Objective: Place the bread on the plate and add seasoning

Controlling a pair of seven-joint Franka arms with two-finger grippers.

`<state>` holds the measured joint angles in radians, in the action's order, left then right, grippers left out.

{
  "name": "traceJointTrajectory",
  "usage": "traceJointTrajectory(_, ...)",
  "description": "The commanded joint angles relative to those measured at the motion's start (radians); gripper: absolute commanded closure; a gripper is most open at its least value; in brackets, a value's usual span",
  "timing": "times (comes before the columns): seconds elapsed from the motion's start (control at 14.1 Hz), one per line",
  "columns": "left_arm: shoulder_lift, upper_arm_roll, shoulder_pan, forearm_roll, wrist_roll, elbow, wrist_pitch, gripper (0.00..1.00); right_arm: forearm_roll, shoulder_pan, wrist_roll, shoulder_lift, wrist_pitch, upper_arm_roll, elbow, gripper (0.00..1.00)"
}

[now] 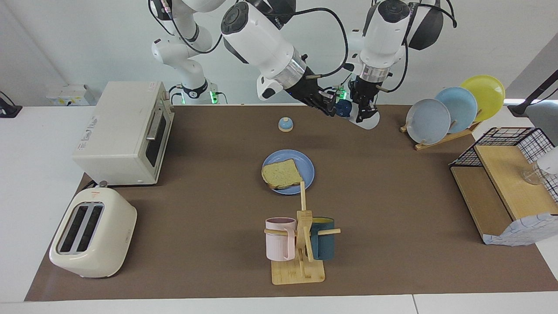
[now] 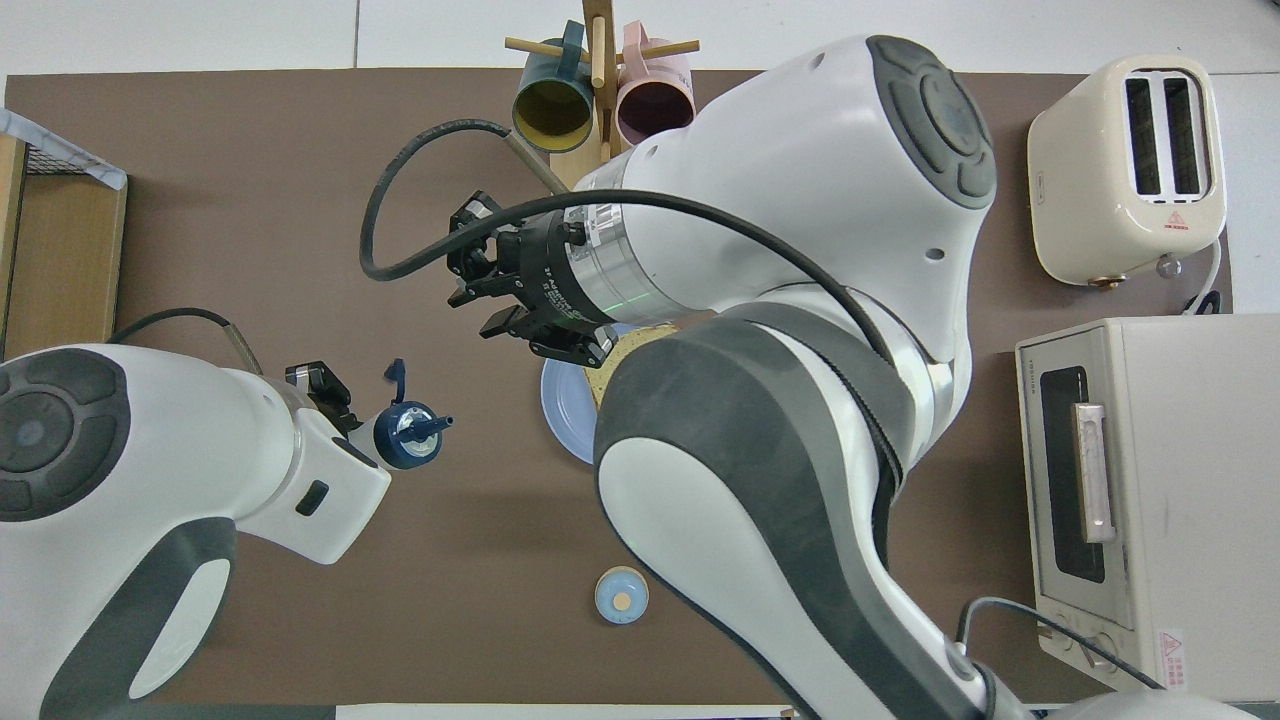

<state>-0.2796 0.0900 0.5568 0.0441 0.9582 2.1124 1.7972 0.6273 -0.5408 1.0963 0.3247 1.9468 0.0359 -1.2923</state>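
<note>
Both tools aloft: left tool (image 1: pixel 365 114) clamps the seasoning (image 2: pixel 408 434), right tool (image 1: pixel 328 106) empty; only the facing view shows bread (image 1: pixel 281 173) whole.

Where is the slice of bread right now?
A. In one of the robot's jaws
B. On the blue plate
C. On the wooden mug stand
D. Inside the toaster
B. The bread lies flat on the plate in the middle of the table; no gripper touches it, and the toaster slots look empty.
</note>
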Motion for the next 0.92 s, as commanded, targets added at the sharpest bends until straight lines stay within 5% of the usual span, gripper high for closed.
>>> traceJointTrajectory(0.0, -0.035, 0.005, -0.001, 0.017, -0.003, 0.034, -0.006, 1.00, -0.044, 0.008, -0.050, -0.082, -0.005, -0.001, -0.106, 0.00)
traceJointTrajectory(0.35, -0.024, 0.005, -0.006, 0.029, -0.059, 0.021, 0.016, 1.00, -0.282, 0.076, -0.298, -0.191, -0.104, -0.001, -0.211, 0.00)
traceJointTrajectory(0.64, 0.071, -0.042, 0.022, 0.138, -0.200, -0.031, 0.033, 1.00, -0.342, 0.255, -0.586, -0.208, -0.279, -0.001, -0.203, 0.00)
traceJointTrajectory(0.85, 0.178, -0.116, 0.032, 0.247, -0.301, -0.104, 0.019, 1.00, -0.585, 0.277, -0.754, -0.223, -0.365, -0.001, -0.197, 0.00)
